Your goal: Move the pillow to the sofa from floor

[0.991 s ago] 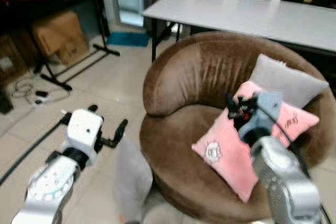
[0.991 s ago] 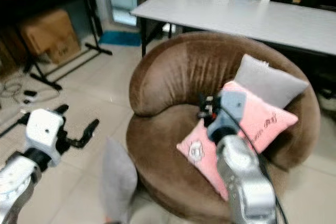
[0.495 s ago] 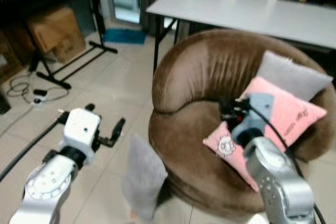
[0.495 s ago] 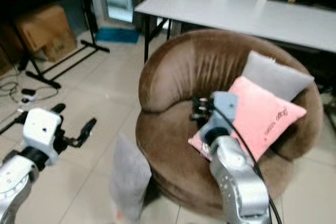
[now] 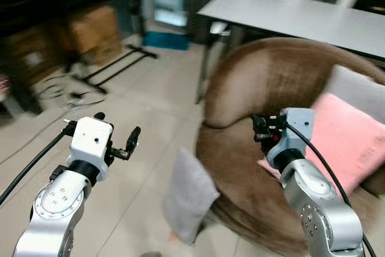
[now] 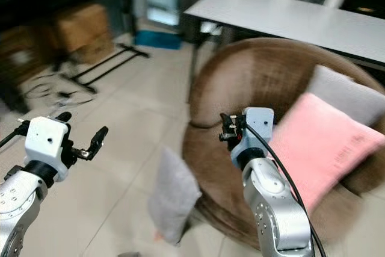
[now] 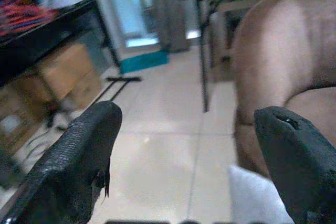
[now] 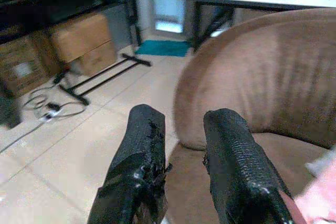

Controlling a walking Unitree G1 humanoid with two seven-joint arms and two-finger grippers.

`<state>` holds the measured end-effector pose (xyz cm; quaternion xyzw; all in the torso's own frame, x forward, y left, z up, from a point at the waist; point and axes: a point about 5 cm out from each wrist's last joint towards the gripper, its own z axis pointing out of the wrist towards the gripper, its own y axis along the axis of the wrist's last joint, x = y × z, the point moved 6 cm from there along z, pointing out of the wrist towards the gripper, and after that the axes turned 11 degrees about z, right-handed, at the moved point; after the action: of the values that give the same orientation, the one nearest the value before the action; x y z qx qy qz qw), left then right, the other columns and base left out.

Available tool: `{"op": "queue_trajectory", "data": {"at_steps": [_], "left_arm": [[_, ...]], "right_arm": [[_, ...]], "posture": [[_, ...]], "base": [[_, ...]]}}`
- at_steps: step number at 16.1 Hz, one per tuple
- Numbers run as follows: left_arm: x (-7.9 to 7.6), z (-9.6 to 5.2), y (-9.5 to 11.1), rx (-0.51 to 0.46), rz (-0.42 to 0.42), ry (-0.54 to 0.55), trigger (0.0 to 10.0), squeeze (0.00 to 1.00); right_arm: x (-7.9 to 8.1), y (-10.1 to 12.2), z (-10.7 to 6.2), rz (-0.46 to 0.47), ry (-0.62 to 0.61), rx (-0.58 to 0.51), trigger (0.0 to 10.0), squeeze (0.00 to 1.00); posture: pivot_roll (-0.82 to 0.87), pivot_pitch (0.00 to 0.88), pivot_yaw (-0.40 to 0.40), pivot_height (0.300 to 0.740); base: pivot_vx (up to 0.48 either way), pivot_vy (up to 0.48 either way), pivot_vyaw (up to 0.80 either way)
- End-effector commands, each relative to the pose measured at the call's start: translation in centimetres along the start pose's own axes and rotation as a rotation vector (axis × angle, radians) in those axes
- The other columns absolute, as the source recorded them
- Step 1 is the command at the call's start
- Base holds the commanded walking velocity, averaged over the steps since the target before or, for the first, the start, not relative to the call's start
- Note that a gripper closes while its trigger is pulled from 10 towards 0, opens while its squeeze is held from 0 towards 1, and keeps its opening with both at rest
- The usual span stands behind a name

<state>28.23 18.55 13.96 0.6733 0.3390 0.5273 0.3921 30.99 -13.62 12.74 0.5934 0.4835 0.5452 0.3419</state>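
Note:
A grey pillow stands on edge on the tiled floor, leaning against the front of the round brown sofa. My left gripper hovers over the floor to the pillow's left, a forearm's length away, open and empty; in the left wrist view its fingers frame the floor, with a corner of the grey pillow low between them. My right gripper is held over the sofa seat, its fingers close together with a narrow gap, holding nothing.
A pink pillow and another grey pillow lie on the sofa. Behind it stands a white table. Cardboard boxes, a black rack's legs and cables are at the far left.
The whole picture has shifted right, so the camera has turned left. Both grippers have moved round with it, and the grey pillow still leans on the sofa front.

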Motion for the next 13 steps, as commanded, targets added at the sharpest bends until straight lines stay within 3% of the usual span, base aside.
{"op": "queue_trajectory", "data": {"at_steps": [1, 7, 10, 13], "left_arm": [[-0.2, 0.4, 0.4, -0.014, 0.003, -0.004, 10.0, 0.00], [-0.2, 0.5, 0.3, -0.011, 0.006, -0.007, 10.0, 0.00], [-0.1, 0.4, 0.3, -0.009, 0.007, -0.005, 10.0, 0.00], [0.0, 0.3, 0.2, -0.008, 0.011, -0.002, 10.0, 0.00]], "right_arm": [[-0.7, 0.1, 0.1, 0.006, -0.038, -0.007, 10.0, 0.00], [-1.4, -0.1, 0.4, -0.030, -0.076, -0.003, 10.0, 0.00], [-0.4, -0.2, 0.4, -0.066, -0.027, 0.005, 10.0, 0.00], [-0.8, -0.2, 0.4, -0.035, -0.049, -0.002, 10.0, 0.00]], "posture": [[0.01, 0.000, 0.000, 0.740], [0.00, 0.000, 0.003, 0.740], [0.01, 0.000, 0.000, 0.740], [0.01, 0.000, 0.000, 0.740]], "base": [[0.326, 0.000, 0.00], [0.337, 0.000, 0.00], [0.339, 0.000, 0.67], [0.336, 0.000, 0.00]]}}
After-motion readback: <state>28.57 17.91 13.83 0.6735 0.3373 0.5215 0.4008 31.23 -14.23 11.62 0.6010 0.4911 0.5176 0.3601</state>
